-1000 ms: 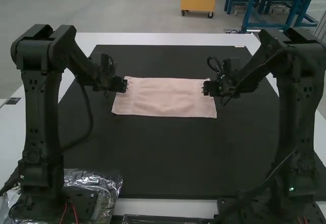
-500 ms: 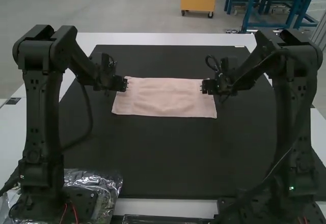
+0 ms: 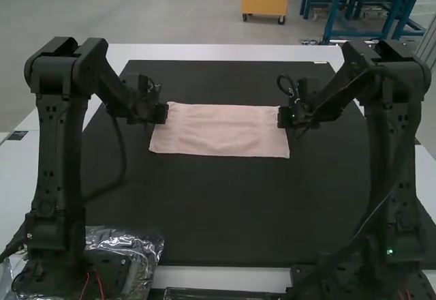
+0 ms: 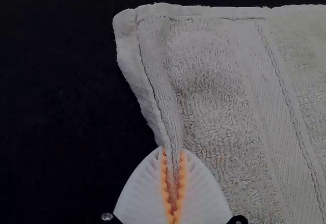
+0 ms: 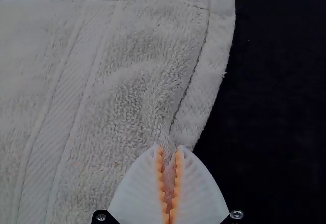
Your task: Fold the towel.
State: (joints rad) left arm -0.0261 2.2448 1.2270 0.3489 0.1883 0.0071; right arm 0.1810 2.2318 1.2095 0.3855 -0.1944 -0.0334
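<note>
A pale pink towel [image 3: 221, 131] lies as a wide rectangle on the black mat. My left gripper [image 3: 163, 113] is at its left short side, and my right gripper [image 3: 282, 116] at its right short side. In the left wrist view the towel [image 4: 219, 81] has its hemmed edge pinched between the pads of my left gripper [image 4: 173, 155], a little in from a corner. The right wrist view has my right gripper [image 5: 169, 152] closed on the opposite edge of the towel [image 5: 127, 76], near another corner, where the cloth puckers.
The black mat [image 3: 225, 211] covers most of the white table [image 3: 231, 52]. Crumpled clear plastic [image 3: 139, 249] lies by the left arm's base, and a dark bar [image 3: 218, 293] runs along the near edge.
Both grippers have shifted slightly. The towel looks almost unchanged.
</note>
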